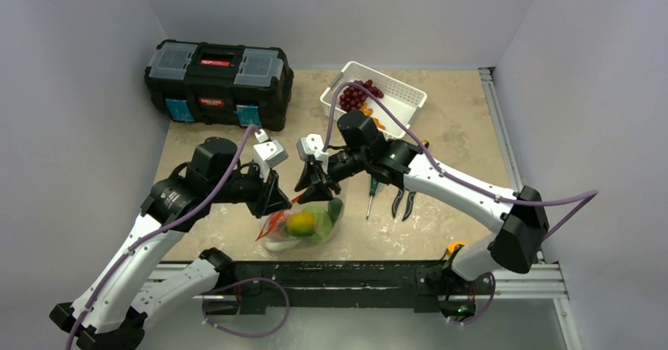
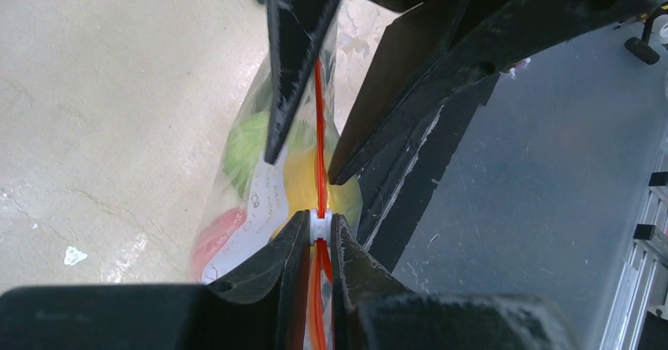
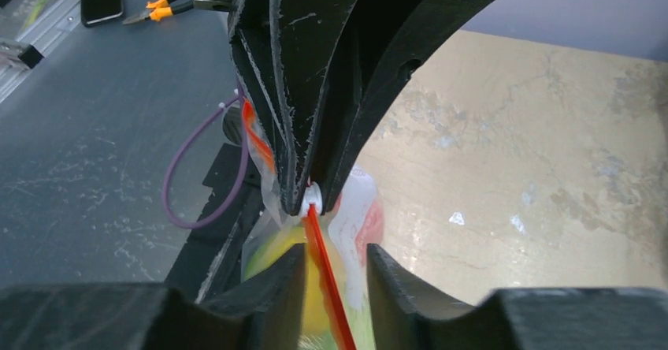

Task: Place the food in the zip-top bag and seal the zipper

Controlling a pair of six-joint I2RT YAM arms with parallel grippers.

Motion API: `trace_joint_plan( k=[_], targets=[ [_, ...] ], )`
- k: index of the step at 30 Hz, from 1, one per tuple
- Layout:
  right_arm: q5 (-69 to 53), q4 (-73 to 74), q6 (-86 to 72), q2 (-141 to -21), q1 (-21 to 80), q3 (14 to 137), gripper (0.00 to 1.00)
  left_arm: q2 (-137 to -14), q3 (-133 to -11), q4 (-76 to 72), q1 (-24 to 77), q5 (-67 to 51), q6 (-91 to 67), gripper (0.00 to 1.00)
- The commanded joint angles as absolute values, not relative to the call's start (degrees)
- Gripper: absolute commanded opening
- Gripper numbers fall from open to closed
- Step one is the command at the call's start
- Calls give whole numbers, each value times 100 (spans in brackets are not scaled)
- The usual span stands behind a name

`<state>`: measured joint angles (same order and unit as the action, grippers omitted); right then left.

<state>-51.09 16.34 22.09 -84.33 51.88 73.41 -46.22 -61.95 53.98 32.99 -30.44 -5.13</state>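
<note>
The zip-top bag [image 1: 303, 225] hangs just above the table's near edge, holding the food: a yellow citrus [image 1: 300, 224], a light-green cabbage [image 1: 321, 217] and a dark cucumber [image 1: 336, 208]. My left gripper [image 2: 319, 228] is shut on the white slider [image 2: 320, 225] of the orange-red zipper [image 2: 319, 129]. My right gripper [image 3: 335, 259] faces it from the other side. Its fingers [image 3: 287, 275] straddle the zipper strip [image 3: 323, 263] with a gap on both sides, so it is open. Something pink-red [image 2: 217, 240] shows through the plastic.
A black toolbox [image 1: 218, 82] stands at the back left. A white slotted basket [image 1: 394, 98] with red grapes [image 1: 358, 95] is at the back centre. A screwdriver [image 1: 372, 192] and pliers [image 1: 403, 202] lie right of the bag. The black base rail [image 1: 346, 275] runs along the front.
</note>
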Motion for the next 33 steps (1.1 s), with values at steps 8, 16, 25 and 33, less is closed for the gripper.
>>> trace_joint_plan(
  k=[8, 16, 25, 33],
  targets=[
    [-4164, 638, 1709, -8168, 5255, 7166, 0, -4589, -6518, 5140, 3276, -2810, -426, 0],
    [-2416, 203, 943, -7932, 5260, 6840, 0, -4455, -6645, 5271, 3271, -2257, -542, 0],
    [198, -930, 904, -7235, 5257, 5893, 0, -4298, -6777, 5657, 3271, -1706, -556, 0],
    [844, -1103, 932, -7088, 5256, 5603, 0, -4088, -6813, 5992, 3276, -1397, -536, 0]
  ],
)
